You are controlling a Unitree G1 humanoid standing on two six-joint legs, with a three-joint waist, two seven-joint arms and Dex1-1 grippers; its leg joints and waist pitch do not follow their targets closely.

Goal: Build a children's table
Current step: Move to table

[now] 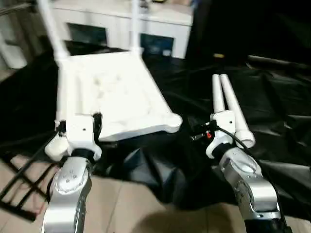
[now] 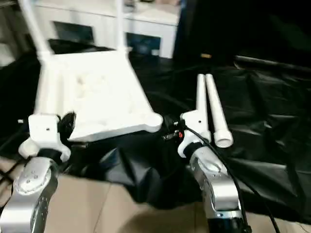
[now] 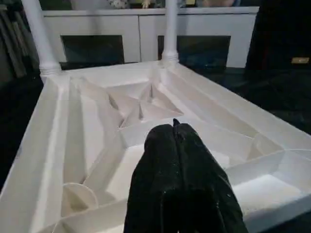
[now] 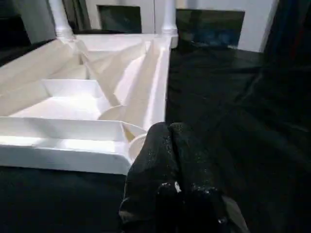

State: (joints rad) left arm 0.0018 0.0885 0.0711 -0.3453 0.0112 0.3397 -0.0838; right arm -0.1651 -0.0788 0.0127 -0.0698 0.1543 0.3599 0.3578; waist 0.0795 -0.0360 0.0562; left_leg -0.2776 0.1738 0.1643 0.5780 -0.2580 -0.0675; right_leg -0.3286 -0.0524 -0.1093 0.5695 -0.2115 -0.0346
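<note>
Table top (image 1: 121, 97) lies ribs-up ahead of my left claw (image 3: 175, 127); two legs (image 3: 170, 29) socketed. Two loose legs (image 1: 228, 104) beyond my right claw (image 4: 170, 128). Both claws closed, empty. Half done.

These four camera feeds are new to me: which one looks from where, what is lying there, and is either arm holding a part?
The two wide pictures come from the humanoid robot's head, looking down over its silver forearms. The other two come from its wrists, looking along each gripper's black fingers.

The white tabletop lies upside down, ribs showing, on the black-draped work table. Two legs already stand in its far corner sockets. Two loose legs lie side by side to its right.

The left gripper and the right gripper are both shut, holding nothing, near the tabletop's near edge.
</note>
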